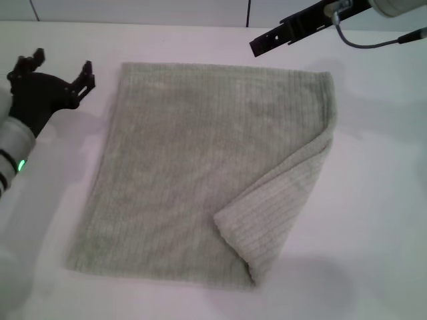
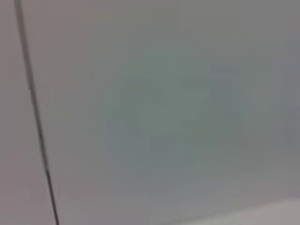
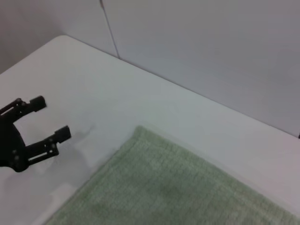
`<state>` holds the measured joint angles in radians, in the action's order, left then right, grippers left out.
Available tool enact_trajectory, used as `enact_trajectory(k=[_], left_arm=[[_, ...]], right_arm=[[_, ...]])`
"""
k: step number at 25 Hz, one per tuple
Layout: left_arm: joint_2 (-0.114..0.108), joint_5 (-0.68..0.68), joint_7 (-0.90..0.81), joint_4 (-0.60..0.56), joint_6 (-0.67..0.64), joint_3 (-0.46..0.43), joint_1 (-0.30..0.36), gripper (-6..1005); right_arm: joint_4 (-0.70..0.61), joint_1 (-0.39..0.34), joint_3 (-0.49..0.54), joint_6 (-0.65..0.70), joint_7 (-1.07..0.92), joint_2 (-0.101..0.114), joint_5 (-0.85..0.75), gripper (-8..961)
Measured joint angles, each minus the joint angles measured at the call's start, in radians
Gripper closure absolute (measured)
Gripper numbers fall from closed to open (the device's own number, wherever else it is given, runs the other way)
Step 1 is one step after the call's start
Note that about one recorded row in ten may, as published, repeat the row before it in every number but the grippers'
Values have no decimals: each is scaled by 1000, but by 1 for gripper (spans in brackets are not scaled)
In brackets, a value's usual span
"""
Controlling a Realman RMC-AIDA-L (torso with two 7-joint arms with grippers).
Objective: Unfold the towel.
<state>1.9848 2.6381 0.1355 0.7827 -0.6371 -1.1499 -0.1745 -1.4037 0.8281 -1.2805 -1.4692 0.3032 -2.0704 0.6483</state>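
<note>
Lying flat, towel (image 1: pixel 193 167), corner folded.

Soft, even light falls from above, and the white table (image 1: pixel 373 200) is bright to near washed out. The towel (image 1: pixel 200 173) casts a faint shadow along its near and right edges. The left gripper (image 1: pixel 63 70) casts a pale shadow beside it. The left wrist view is fully out of focus, a grey blur crossed by one dark line. The right wrist view is mildly soft.
</note>
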Motion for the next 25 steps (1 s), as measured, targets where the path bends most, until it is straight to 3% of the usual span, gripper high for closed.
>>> enact_trajectory(k=[1, 5, 6, 7, 8, 9, 13, 17, 18, 25], left_arm=[[-24, 25, 1, 143, 174, -21, 31, 140], [-24, 25, 1, 143, 174, -21, 31, 141], [-35, 73, 14, 392, 564, -108, 66, 142], [-20, 91, 41, 502, 779, -174, 70, 142], [-20, 91, 41, 502, 779, -174, 70, 142], [23, 98, 125, 601, 998, -261, 67, 143], [77, 94, 230, 671, 1167, -359, 59, 144], [75, 87, 240, 707, 1264, -371, 44, 384], [74, 88, 243, 734, 1385, -384, 14, 430], [76, 95, 249, 743, 1541, -386, -40, 742]], right_arm=[[-5, 1, 8, -8, 0, 1, 0, 145], [-28, 2, 11, -36, 0, 5, -2, 145], [-48, 4, 15, -55, -1, 7, -13, 145], [-48, 4, 15, -55, -1, 7, -13, 145], [-59, 4, 17, -64, -1, 7, -23, 145], [-67, 4, 18, -70, -1, 7, -29, 146], [-81, 4, 25, -86, -1, 6, -39, 147], [-82, 8, 31, -110, -2, 5, -39, 146], [-82, 9, 32, -116, -3, 5, -40, 146], [-101, 15, 32, -157, -10, 3, -40, 146]])
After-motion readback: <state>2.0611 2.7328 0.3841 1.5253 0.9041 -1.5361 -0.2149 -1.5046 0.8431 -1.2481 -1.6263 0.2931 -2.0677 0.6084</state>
